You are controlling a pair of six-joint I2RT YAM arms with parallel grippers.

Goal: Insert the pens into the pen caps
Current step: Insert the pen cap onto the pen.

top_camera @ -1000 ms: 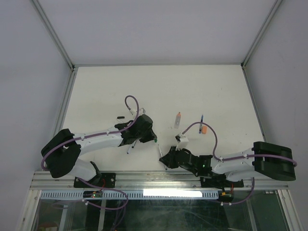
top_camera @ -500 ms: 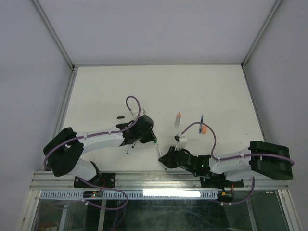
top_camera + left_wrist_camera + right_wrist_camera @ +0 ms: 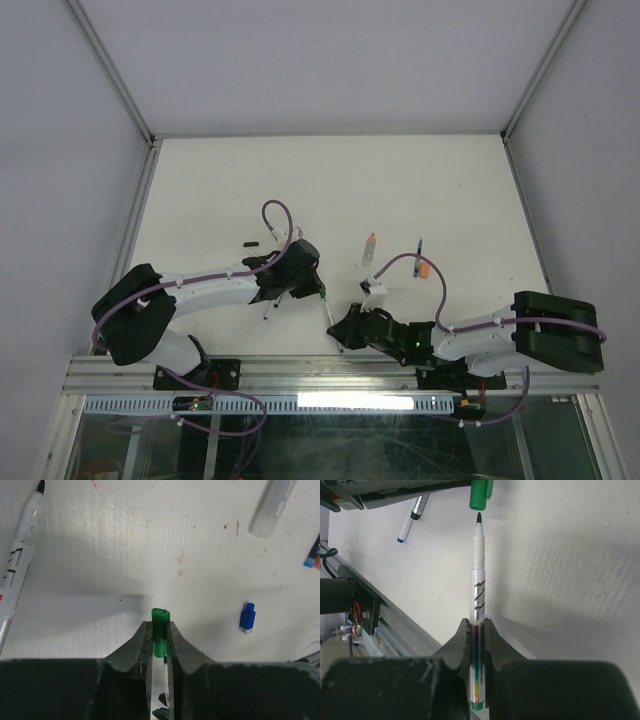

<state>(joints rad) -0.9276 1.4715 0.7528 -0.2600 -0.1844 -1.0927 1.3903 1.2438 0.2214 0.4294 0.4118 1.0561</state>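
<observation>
My left gripper (image 3: 159, 630) is shut on a green pen cap (image 3: 160, 632), which sticks out past the fingertips. In the top view the green cap (image 3: 324, 297) sits at the left gripper (image 3: 318, 292). My right gripper (image 3: 477, 630) is shut on a white-barrelled pen (image 3: 478, 580) with a dark tip. The tip points at the open end of the green cap (image 3: 479, 495), with a small gap between them. In the top view the pen (image 3: 334, 322) runs from the right gripper (image 3: 345, 325) up toward the cap.
A loose pen (image 3: 17, 555) lies to the left and a grey capped pen (image 3: 272, 505) at the far right. A blue cap (image 3: 247, 616) lies to the right. The top view shows a black cap (image 3: 250, 242), an orange cap (image 3: 425, 269) and another pen (image 3: 420, 250).
My right gripper has moved slightly left with the pen, keeping its tip close to the green cap. The left gripper has barely moved.
</observation>
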